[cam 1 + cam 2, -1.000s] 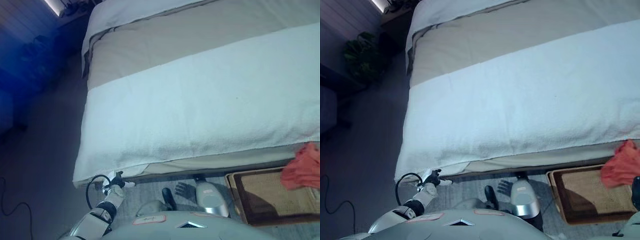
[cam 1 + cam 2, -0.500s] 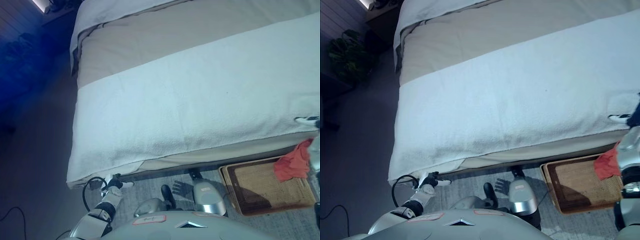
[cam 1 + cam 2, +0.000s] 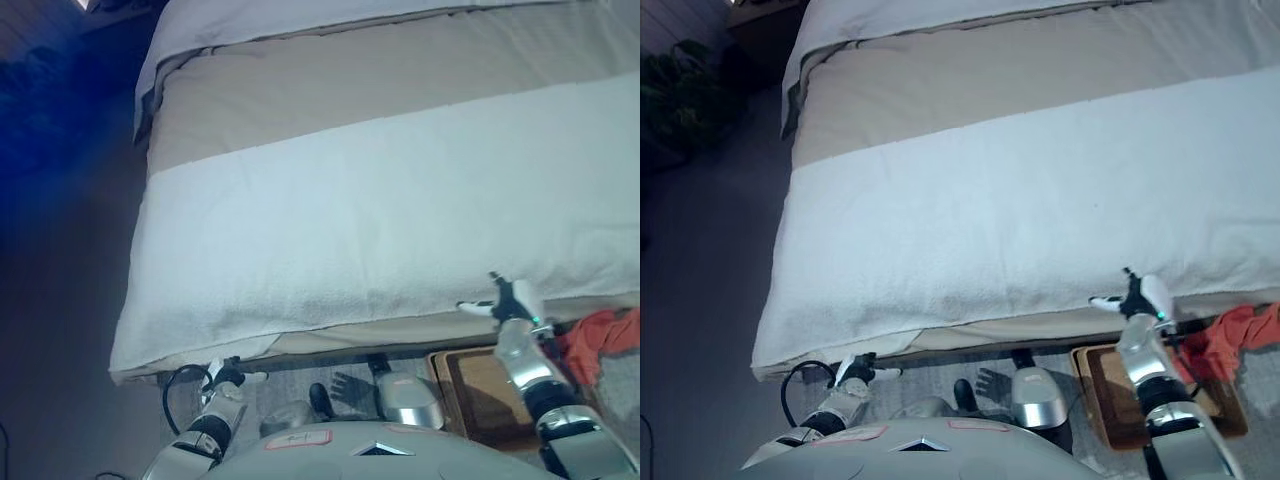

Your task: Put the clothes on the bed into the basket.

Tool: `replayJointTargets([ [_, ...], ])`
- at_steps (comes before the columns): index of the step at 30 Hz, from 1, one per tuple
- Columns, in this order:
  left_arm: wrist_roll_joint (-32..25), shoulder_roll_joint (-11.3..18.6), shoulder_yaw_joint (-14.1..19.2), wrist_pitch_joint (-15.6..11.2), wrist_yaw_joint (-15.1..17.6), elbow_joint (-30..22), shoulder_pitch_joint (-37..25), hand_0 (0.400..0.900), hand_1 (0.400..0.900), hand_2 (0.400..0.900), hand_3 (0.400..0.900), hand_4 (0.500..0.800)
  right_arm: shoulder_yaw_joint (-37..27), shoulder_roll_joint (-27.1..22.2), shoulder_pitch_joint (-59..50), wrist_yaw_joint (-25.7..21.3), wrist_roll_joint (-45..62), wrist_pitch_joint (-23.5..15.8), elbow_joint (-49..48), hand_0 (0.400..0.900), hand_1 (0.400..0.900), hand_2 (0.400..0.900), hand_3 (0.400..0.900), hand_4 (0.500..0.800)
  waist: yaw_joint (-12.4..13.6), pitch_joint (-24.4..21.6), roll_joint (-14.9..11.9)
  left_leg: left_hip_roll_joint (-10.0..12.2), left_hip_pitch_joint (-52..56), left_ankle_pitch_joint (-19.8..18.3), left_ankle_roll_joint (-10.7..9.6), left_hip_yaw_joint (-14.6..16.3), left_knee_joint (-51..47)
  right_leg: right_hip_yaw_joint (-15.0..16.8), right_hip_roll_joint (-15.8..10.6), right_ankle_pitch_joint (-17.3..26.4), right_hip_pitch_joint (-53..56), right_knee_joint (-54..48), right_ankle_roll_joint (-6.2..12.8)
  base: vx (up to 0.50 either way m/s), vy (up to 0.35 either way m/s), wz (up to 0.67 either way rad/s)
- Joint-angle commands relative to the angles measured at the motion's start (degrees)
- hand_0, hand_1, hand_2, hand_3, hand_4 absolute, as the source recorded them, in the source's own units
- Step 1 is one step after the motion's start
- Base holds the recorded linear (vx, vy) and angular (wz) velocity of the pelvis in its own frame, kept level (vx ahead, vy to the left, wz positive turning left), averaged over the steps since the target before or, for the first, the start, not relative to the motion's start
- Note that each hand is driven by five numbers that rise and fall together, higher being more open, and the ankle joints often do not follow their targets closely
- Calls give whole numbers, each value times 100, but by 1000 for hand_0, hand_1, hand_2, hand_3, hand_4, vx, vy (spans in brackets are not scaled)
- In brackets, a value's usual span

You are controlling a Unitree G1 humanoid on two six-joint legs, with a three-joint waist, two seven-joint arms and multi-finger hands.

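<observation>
Bed (image 3: 400, 220), one basket (image 3: 1110, 395), one red garment (image 3: 1230, 335)

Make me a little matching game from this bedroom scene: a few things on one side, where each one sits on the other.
Things:
1. red cloth
2. basket
3. white blanket
4. left hand

Places:
A. spread across the bed
B. on the floor beside the bed
C. lying over the basket
D. low by the bed's near corner

Pairs: 1-C, 2-B, 3-A, 4-D
</observation>
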Motion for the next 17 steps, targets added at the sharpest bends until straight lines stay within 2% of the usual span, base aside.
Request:
replayJointTargets([
  [1, 243, 446, -131, -51, 209, 123, -151, 900, 900, 900, 900, 800, 60, 214, -197, -71, 68, -204, 777, 900, 900, 900, 900, 800, 131, -385, -401, -279, -76, -118, 87, 47, 22, 157, -21, -429, 209, -1, 165, -15, 32, 1],
  [8, 334, 473, -240, -7, 138, 290, -351, 900, 900, 900, 900, 800, 67, 675, -65, 128, 166, -12, 2139, 900, 900, 900, 900, 800, 156, -401, -567, -303, -58, -137, 113, 27, 22, 160, -34, -386, 230, -1, 189, -1, 39, -2],
  [17, 344, 493, -242, -7, 99, 454, -428, 900, 900, 900, 900, 800, -94, 768, -23, 164, 271, 17, 2633, 900, 900, 900, 900, 800, 160, -461, -627, -340, -28, -192, 151, 51, 22, 235, -41, -360, 250, -1, 228, 5, 23, -5],
])
